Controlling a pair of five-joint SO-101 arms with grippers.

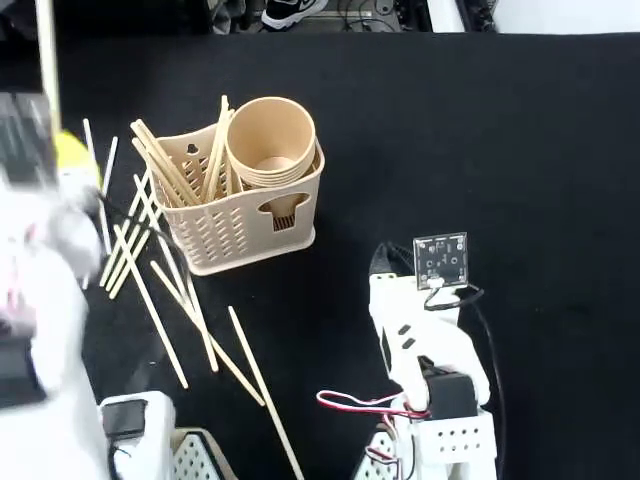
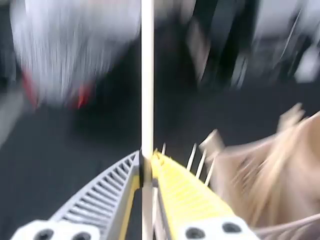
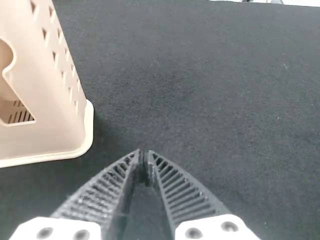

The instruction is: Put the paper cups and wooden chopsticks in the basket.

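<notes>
From up high, a tan basket with little holes in its walls stands on the black table. A stack of brown paper cups sits inside it, open ends up. Some pale wooden chopsticks lean in the basket beside the cups. More loose chopsticks lie on the table just by the basket, crossing each other. The left arm is a white blur at the table's edge. The right arm is well apart from the basket.

In the left wrist view, the left gripper is pinched tight on one thin held chopstick, which sticks straight out past the tips. The basket is a blurry tan shape close by.

In the right wrist view, the right gripper is closed, tips touching, with nothing between them. It is over the table, near the basket.
</notes>
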